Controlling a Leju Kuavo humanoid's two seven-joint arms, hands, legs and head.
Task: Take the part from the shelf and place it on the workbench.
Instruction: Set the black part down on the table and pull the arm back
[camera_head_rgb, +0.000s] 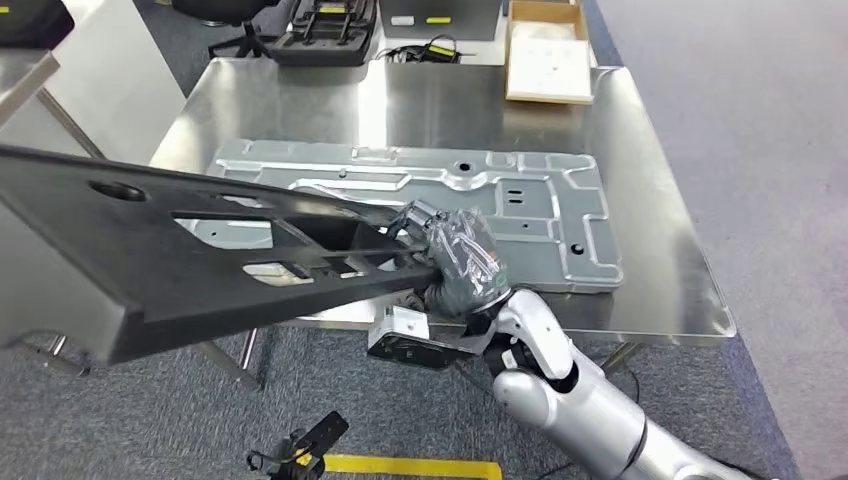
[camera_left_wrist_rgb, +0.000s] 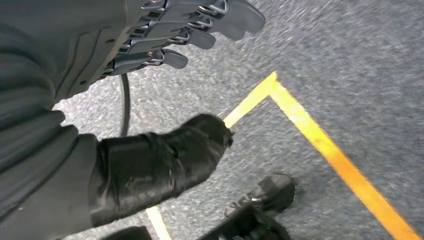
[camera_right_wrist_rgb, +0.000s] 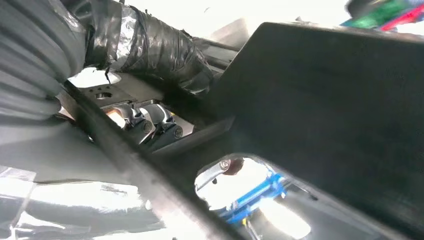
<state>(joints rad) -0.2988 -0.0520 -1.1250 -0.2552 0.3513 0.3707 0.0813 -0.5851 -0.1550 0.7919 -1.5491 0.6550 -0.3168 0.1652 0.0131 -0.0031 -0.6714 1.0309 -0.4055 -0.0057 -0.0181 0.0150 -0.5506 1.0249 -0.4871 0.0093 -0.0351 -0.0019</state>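
A long black part (camera_head_rgb: 150, 255) with cut-out openings hangs in the air over the near left side of the steel workbench (camera_head_rgb: 660, 270). My right hand (camera_head_rgb: 455, 258), wrapped in clear film, grips the part's right end near the bench's front edge. In the right wrist view the black part (camera_right_wrist_rgb: 325, 100) is close up, my taped thumb (camera_right_wrist_rgb: 150, 47) lies over its frame and fingers (camera_right_wrist_rgb: 150, 122) show through an opening. My left hand (camera_left_wrist_rgb: 165, 35) hangs over the grey floor with its fingers apart and holds nothing.
A large silver stamped metal panel (camera_head_rgb: 520, 195) lies flat on the workbench. A cardboard box (camera_head_rgb: 548, 55) and black equipment (camera_head_rgb: 325, 35) stand at the far edge. Yellow floor tape (camera_left_wrist_rgb: 320, 145) and a cable (camera_left_wrist_rgb: 125, 102) lie below my left hand.
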